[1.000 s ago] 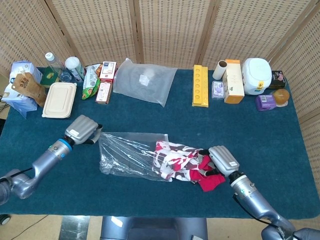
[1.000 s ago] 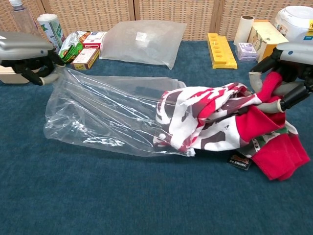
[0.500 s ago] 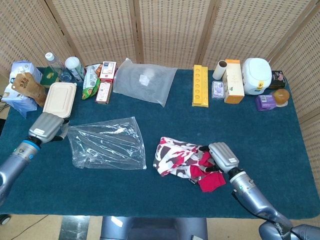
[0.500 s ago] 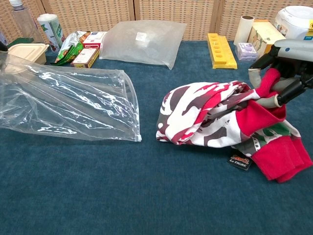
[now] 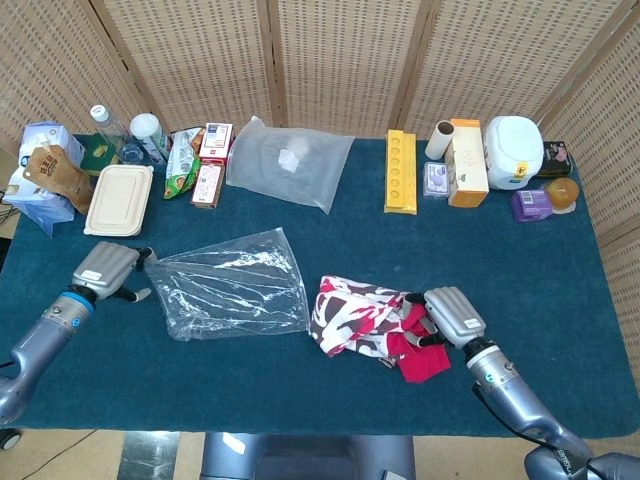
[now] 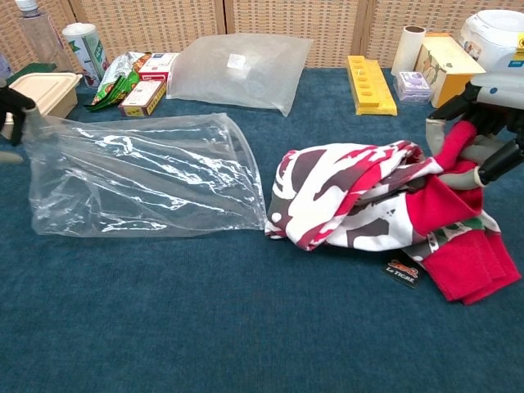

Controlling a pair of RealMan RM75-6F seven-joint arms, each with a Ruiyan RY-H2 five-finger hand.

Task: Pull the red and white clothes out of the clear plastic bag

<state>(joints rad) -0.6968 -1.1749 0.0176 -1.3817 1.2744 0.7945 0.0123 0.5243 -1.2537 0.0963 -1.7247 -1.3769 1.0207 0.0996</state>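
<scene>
The red and white clothes (image 5: 355, 318) (image 6: 360, 196) lie bunched on the blue table, fully outside the clear plastic bag (image 5: 232, 285) (image 6: 139, 176). The bag lies flat and empty just left of them, its right edge nearly touching the cloth. My right hand (image 5: 452, 315) (image 6: 483, 135) grips the red end of the clothes, with its fingers curled into the cloth. My left hand (image 5: 108, 268) (image 6: 11, 106) sits at the bag's left corner with its fingers spread apart. No part of the bag is seen pinched in it.
Along the back edge stand a second plastic pouch (image 5: 290, 160), a yellow rack (image 5: 400, 170), boxes, a white appliance (image 5: 513, 150) and bottles. A beige lidded food container (image 5: 118, 198) lies behind my left hand. The near table edge is close to both forearms.
The bag slid off the clothes to the left, then came back right and settled flat beside them. My left hand's fingers have spread. My right hand stayed gripping the clothes.
</scene>
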